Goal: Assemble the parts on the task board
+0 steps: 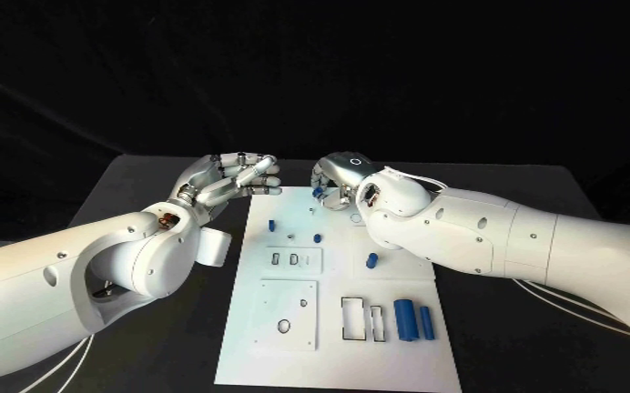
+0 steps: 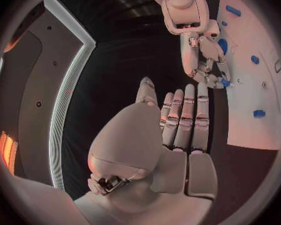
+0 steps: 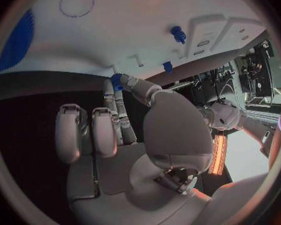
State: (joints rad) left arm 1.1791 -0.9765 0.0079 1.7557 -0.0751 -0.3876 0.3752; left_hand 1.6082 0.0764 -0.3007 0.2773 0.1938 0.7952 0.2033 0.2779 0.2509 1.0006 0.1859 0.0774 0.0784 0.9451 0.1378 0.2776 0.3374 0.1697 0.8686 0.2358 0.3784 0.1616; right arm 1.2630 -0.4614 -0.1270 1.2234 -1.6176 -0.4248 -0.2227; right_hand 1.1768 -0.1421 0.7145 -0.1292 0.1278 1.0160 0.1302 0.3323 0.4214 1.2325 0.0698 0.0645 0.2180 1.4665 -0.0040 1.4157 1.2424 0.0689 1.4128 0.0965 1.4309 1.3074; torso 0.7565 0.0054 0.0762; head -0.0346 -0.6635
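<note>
task board (image 1: 336,320) mid-table | two cylinders (image 1: 415,318) on its near right | peg (image 1: 272,226) far left

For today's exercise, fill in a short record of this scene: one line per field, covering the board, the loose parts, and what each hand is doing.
Board: white task board lies flat on the black table.
Loose parts: two blue cylinders lie side by side near the board's right edge; a small blue peg stands nearer the far end.
Left hand: hovers at the board's far left corner, fingers extended, holding nothing.
Right hand: at the board's far edge, pinching a small blue part.
</note>
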